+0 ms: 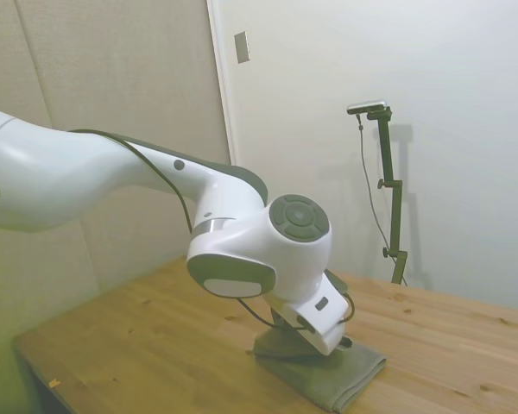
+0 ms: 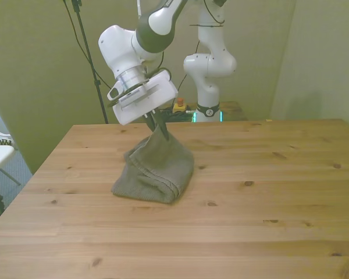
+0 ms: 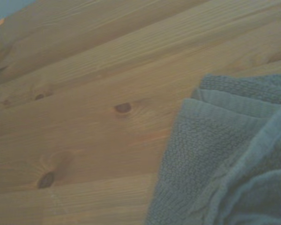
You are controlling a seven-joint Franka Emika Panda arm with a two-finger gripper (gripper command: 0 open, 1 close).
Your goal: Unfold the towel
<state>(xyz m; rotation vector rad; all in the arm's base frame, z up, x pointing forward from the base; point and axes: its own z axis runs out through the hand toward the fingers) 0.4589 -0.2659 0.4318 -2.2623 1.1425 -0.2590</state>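
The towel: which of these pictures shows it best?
The front view: the whole towel shows, one corner pinched up by the gripper. The side view's arm hides its top; the wrist view shows only blurry folds.

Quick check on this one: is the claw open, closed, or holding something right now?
Claw: closed on the towel, pinching one raised part of it above the table; the rest of the towel lies on the wood.
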